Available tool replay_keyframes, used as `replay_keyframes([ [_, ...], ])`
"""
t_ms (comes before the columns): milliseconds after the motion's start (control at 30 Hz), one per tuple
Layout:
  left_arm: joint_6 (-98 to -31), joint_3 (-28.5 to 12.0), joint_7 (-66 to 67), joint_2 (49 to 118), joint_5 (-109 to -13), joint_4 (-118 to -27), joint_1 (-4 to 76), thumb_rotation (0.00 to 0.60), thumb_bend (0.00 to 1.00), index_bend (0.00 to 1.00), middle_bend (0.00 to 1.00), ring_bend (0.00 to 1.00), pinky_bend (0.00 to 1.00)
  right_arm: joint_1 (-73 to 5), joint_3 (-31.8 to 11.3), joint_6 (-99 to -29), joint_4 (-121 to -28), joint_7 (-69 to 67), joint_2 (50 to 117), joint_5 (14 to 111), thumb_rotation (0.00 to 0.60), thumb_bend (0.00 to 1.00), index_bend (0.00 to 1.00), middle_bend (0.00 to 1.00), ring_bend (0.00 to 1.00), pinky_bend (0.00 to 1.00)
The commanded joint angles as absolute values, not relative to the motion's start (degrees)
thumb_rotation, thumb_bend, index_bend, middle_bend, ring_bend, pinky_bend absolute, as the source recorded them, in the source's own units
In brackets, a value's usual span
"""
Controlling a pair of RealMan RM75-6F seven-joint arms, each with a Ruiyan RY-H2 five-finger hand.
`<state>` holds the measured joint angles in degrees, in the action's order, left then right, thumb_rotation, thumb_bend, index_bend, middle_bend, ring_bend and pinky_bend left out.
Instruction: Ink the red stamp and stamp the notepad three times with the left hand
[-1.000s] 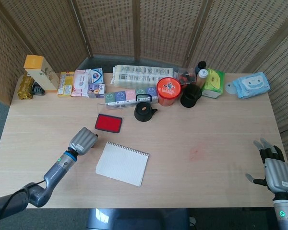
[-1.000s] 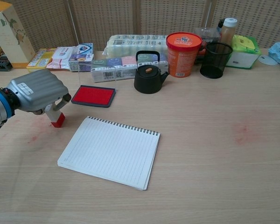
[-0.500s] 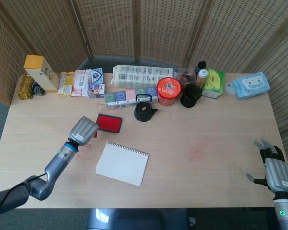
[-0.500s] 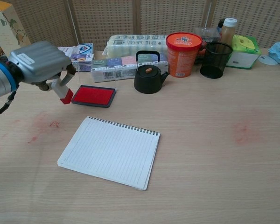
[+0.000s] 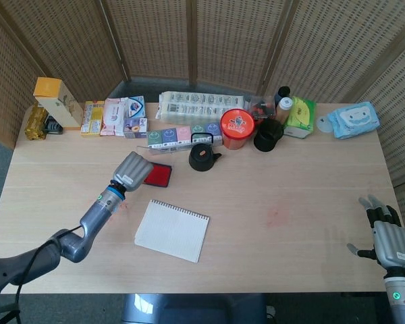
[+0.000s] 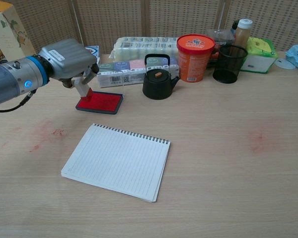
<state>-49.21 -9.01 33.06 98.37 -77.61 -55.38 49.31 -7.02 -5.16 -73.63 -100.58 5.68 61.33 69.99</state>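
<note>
Over the ink pad [image 6: 100, 101], the left hand [image 6: 67, 52] pinches the red stamp [image 6: 84, 88] on its left end; the notepad [image 6: 118, 161] lies nearer, slightly right.

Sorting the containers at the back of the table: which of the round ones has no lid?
The black mesh cup, right of the orange tub. Its top is open, whereas the tub has a red lid and the bottle behind wears a white cap.
</note>
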Motion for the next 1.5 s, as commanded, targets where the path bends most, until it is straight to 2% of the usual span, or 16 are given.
replay_keyframes([
  [33, -48.01, -9.26, 32.21, 100.79, -77.36, -51.86, 51.05, 0.6, 0.36, 0.69, 1.0, 1.0, 1.0, -7.14, -5.25, -73.38, -100.46, 5.68, 61.38, 69.63, 0.6, 0.07, 0.0, 0.0, 0.0, 0.0],
  [467, -44.6, -9.69, 30.04, 106.41, -75.58, -42.03, 54.09, 0.6, 0.36, 0.69, 1.0, 1.0, 1.0, -7.4, -5.68, -72.96, -100.22, 5.54, 61.28, 68.33, 0.6, 0.07, 0.0, 0.0, 0.0, 0.0],
  [1233, -44.48, -8.51, 29.12, 109.59, -75.32, -37.25, 54.41, 0.6, 0.37, 0.69, 1.0, 1.0, 1.0, -7.31, -5.56, -73.79, -100.27, 5.95, 61.38, 68.79, 0.6, 0.07, 0.0, 0.0, 0.0, 0.0],
  [1500, -44.53, -8.64, 29.15, 110.32, -75.04, -36.31, 54.56, 0.6, 0.37, 0.69, 1.0, 1.0, 1.0, -6.47, -5.57, -77.85, -98.14, 3.84, 62.82, 73.73, 0.6, 0.07, 0.0, 0.0, 0.0, 0.0],
])
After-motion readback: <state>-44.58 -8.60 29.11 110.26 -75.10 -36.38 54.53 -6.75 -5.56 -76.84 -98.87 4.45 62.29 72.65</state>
